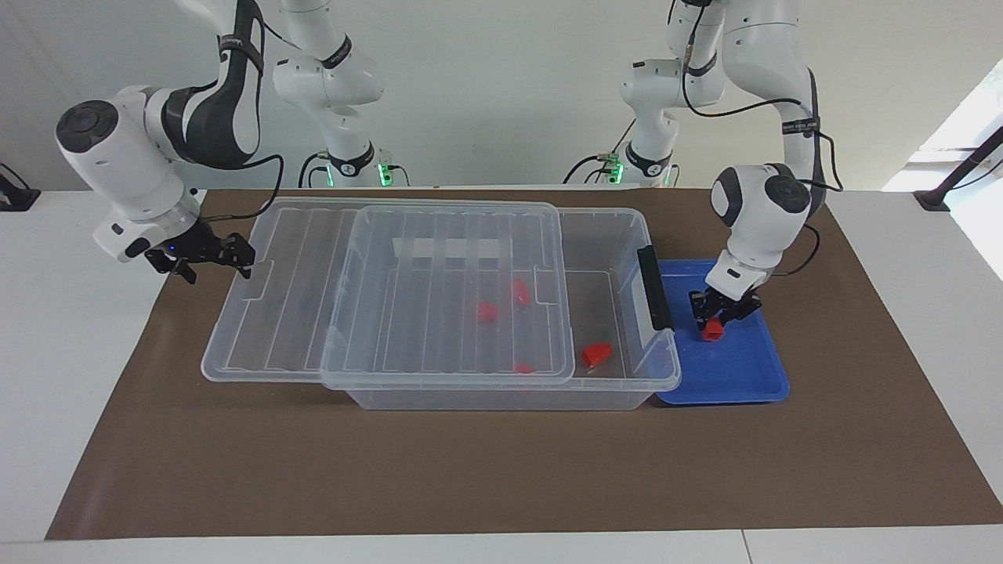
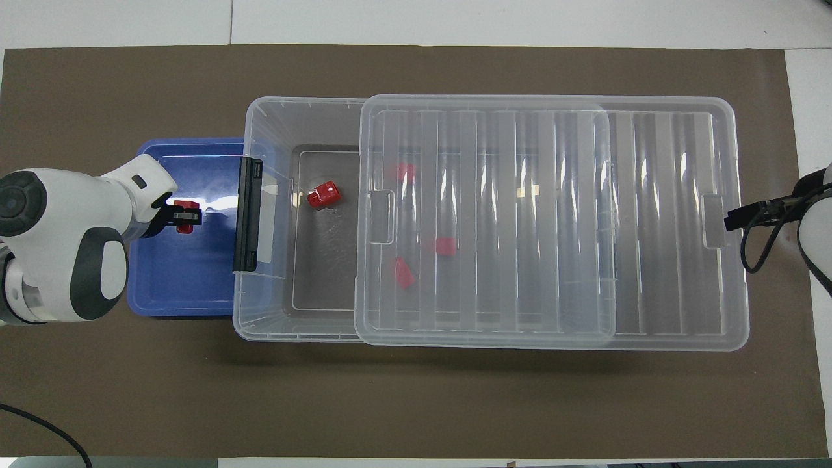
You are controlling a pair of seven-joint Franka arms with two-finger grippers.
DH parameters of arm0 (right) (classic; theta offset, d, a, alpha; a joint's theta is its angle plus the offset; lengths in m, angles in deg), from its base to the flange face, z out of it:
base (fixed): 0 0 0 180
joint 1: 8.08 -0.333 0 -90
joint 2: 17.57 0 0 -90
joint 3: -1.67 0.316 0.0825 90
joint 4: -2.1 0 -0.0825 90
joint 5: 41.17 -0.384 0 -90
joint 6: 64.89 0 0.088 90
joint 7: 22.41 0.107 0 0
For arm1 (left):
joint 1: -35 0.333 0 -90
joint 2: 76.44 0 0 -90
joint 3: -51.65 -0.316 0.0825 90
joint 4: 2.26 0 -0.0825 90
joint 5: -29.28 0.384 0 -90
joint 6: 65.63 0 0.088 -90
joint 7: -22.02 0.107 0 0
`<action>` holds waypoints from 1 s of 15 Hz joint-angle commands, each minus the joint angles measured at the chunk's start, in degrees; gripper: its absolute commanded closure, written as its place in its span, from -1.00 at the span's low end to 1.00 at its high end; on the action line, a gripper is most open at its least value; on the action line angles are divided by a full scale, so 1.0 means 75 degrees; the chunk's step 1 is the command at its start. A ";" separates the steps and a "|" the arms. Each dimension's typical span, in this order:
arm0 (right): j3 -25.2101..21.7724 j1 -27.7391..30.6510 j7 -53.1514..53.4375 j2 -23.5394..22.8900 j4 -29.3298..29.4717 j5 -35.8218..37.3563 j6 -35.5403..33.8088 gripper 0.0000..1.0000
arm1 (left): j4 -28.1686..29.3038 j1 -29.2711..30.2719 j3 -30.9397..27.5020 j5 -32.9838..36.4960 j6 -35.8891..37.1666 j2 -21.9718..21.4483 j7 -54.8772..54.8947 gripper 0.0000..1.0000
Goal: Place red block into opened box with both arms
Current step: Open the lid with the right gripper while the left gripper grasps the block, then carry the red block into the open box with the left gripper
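The red block [image 1: 711, 332] [image 2: 186, 220] is at the blue tray [image 1: 736, 376] [image 2: 175, 286], pinched between the fingertips of my left gripper [image 1: 715, 323] [image 2: 188, 216], which is shut on it. The clear box [image 1: 627, 235] [image 2: 260, 117] lies beside the tray, toward the right arm's end. Its ribbed lid [image 1: 439, 313] [image 2: 552, 221] is slid off toward the right arm's end, leaving the tray end of the box uncovered. My right gripper [image 1: 223, 262] [image 2: 731, 219] stands open, its tips at the lid's end tab.
One loose red piece [image 1: 596, 354] [image 2: 324, 194] lies in the uncovered part of the box; others [image 1: 487, 312] [image 2: 444, 246] show through the lid. A black clip handle [image 1: 654, 286] [image 2: 247, 221] stands on the box's rim next to the tray. A brown mat covers the table.
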 commanded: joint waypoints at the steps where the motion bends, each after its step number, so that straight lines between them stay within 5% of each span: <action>1: -0.0114 0.0102 -0.0359 0.0116 -0.0160 0.0076 0.0183 -1.00 | -0.0759 -0.0202 -0.0018 0.0144 0.1510 -0.0539 -0.0124 1.00; 6: -0.0208 0.0219 -0.0816 0.0116 -0.0160 0.0076 0.0171 -1.00 | -0.2553 -0.0402 0.0169 0.0144 0.3669 -0.0657 -0.0721 1.00; 15: -0.0349 0.0278 -0.1238 0.0081 -0.0136 0.0076 0.0183 -1.00 | -0.2533 -0.1993 0.0639 0.0144 0.3099 -0.0482 -0.3485 1.00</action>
